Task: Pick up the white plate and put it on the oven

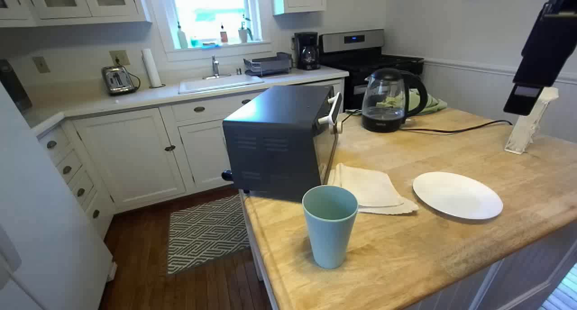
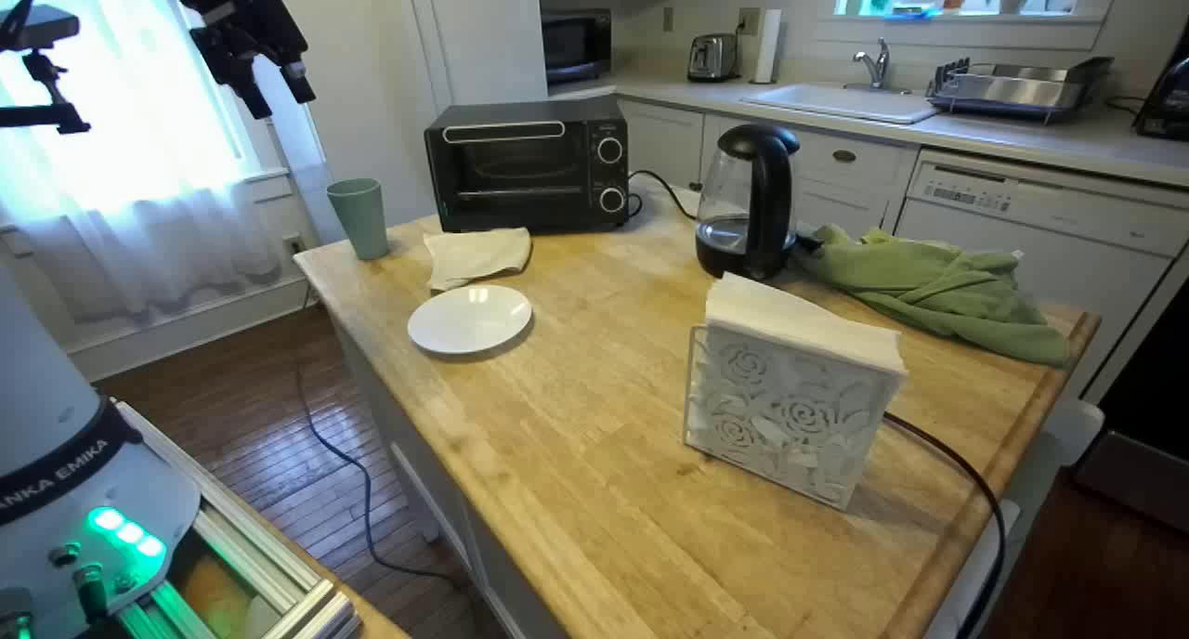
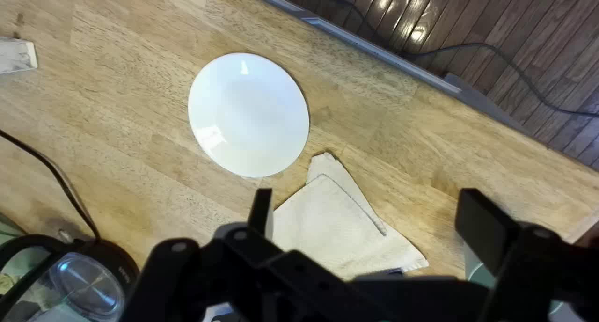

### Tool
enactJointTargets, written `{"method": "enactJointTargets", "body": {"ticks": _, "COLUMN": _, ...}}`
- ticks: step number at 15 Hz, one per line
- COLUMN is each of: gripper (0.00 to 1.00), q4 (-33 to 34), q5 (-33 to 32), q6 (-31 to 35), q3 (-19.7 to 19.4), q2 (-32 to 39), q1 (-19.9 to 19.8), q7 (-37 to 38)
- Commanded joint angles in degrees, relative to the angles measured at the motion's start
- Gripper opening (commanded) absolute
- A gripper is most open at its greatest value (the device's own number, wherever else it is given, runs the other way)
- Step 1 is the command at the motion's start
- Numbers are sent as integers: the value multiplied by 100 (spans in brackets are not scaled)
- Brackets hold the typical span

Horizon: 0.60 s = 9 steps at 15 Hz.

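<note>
Butcher-block tabletop (image 2: 576, 425), blond strips of uneven grain, rounded edge. Nearest in the wrist view: black gripper (image 3: 367, 214), jaws spread wide, only air between them, folded cream napkin (image 3: 327, 223) and wood below. Hangs well above the wood. Close by in an exterior view: napkin holder (image 2: 790, 416), white, pierced rose pattern, packed with upright white napkins (image 2: 799, 319). Past it, white plate (image 2: 470, 319), round, glossy, shallow, flat on the wood, just beside the folded cream napkin. Rumpled green towel (image 2: 938, 291). Next to it, glass kettle (image 2: 748, 202), black lid, handle and base, clear liquid low inside. Then teal cup (image 2: 358, 219), matte, tapered, upright near the tabletop's edge. Behind, black oven (image 2: 528, 165), boxy, flat-topped, glass door, pale bar handle, two dials. Farthest: pale counter (image 2: 678, 93), white sink (image 2: 836, 102), dish rack (image 2: 1022, 91), shiny toaster (image 2: 713, 57).
</note>
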Motion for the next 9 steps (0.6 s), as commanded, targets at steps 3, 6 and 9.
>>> {"method": "enactJointTargets", "body": {"ticks": 3, "gripper": 100, "q4": 13, "q5": -88, "q6": -21, "q3": -119, "q2": 30, "q1": 143, "q7": 80}}
{"method": "enactJointTargets", "body": {"ticks": 6, "gripper": 100, "q4": 13, "q5": -88, "q6": -21, "q3": -119, "q2": 30, "q1": 143, "q7": 80}}
{"method": "enactJointTargets", "body": {"ticks": 9, "gripper": 100, "q4": 121, "q5": -12, "q6": -64, "q3": -269, "q2": 143, "q1": 92, "q7": -3}}
